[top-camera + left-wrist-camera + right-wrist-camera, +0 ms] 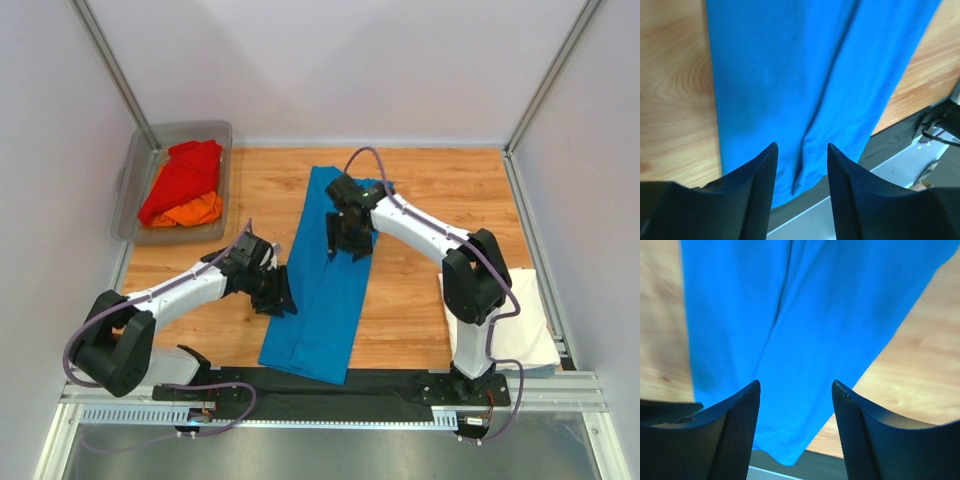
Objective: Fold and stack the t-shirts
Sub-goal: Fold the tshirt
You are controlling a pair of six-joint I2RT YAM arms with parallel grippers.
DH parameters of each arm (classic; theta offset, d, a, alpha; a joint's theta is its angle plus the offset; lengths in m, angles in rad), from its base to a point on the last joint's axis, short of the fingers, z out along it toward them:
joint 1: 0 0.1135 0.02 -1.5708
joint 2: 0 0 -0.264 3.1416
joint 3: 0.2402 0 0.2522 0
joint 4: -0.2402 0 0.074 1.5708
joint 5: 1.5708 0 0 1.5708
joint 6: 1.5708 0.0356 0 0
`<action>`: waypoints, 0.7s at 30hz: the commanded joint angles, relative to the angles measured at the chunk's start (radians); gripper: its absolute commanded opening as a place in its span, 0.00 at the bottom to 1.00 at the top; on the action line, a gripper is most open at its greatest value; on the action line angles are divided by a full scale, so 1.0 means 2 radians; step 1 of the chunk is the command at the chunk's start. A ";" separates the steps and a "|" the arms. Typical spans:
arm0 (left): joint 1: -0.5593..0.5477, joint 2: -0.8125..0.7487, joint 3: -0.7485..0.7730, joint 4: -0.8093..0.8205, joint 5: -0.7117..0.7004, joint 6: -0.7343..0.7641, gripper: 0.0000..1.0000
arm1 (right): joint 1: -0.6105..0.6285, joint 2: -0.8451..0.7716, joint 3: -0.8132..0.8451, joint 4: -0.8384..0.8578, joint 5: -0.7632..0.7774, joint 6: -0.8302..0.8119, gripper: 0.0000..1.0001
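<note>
White arms point(185, 288), black fingers point(757, 195) (purple cables point(366, 150)).

Blue t-shirt point(805, 325): lies flat and fills most of the view; a crease runs down from the top.
Table point(920, 365): pale wood, showing on both sides of the cloth.
Right gripper point(796, 385): jaws apart, blue cloth visible in the gap.
Black strip point(827, 467): along the bottom edge.

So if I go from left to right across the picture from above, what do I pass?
Plastic tub → left gripper → blue shirt → white shirt
</note>
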 commanded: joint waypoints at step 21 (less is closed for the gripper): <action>-0.079 -0.121 -0.017 -0.030 -0.115 -0.082 0.59 | 0.022 0.194 0.083 0.003 0.174 -0.095 0.79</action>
